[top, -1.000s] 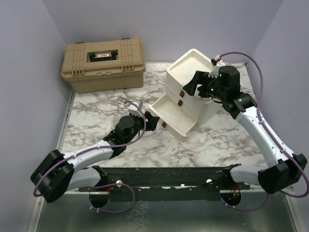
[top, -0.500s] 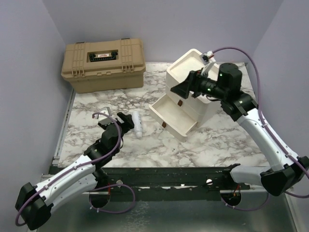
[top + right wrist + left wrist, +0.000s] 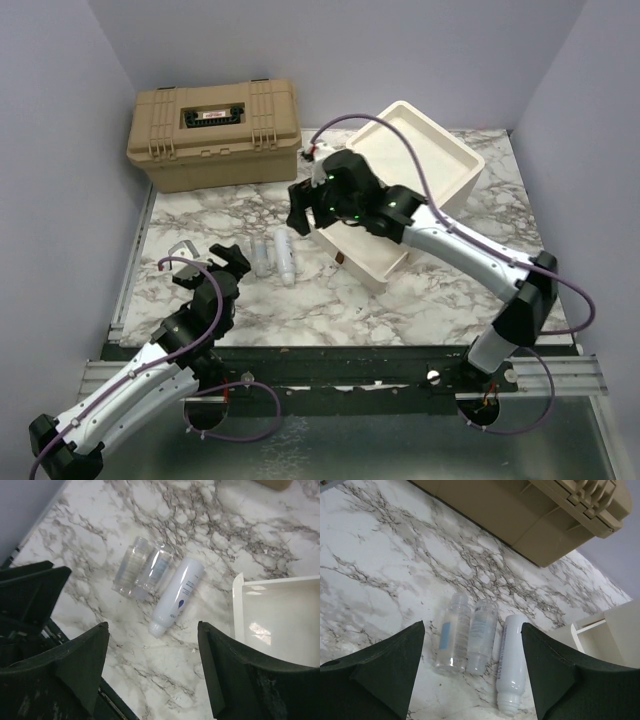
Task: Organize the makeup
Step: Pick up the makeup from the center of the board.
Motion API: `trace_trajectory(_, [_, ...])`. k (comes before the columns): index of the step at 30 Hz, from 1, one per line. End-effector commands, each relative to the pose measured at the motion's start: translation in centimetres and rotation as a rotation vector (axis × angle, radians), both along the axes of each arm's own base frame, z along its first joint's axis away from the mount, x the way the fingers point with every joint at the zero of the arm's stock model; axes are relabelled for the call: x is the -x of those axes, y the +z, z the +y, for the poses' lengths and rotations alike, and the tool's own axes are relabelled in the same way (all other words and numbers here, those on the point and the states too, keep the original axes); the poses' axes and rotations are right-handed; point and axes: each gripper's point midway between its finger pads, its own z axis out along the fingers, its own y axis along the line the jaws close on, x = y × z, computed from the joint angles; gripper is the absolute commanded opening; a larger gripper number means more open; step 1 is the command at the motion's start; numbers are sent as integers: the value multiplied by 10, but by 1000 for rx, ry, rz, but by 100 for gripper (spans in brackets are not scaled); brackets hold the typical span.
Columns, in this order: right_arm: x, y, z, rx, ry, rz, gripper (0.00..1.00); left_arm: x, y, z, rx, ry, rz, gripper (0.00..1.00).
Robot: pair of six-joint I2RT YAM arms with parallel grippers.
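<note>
Left hand (image 3: 471,630): wide open, empty. Right hand (image 3: 151,626): open, empty. Bottles (image 3: 481,635) just ahead of both, grouped on table (image 3: 380,555), likely awaiting drawer (image 3: 280,620).

clear blue-labelled bottle (image 3: 452,640) | clear bottle (image 3: 482,636) | white bottle (image 3: 512,662) | all lying flat, side by side, on marble tabletop (image 3: 380,555)

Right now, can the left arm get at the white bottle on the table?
Probably yes. The left tool is open and points at the clear bottles, with the white bottle just to their right in its wrist view. Two clear bottles lie close beside the white one, so the tool may nudge them.
</note>
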Motion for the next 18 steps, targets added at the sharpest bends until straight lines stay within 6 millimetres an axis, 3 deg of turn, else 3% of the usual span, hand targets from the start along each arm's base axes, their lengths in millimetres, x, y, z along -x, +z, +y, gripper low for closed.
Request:
trace_trajectory(1, [-16,-49,-1,189,-99,25,78,7,8,22,-72,79,-1,80])
trace_trajectory(9, [-4,-104,46,138,-23,198,76,12,6,29,-90,95,17,80])
trace_trajectory(18, [-5,-150,57,215,-38,301,75,16,5,32,-25,101,-23,80])
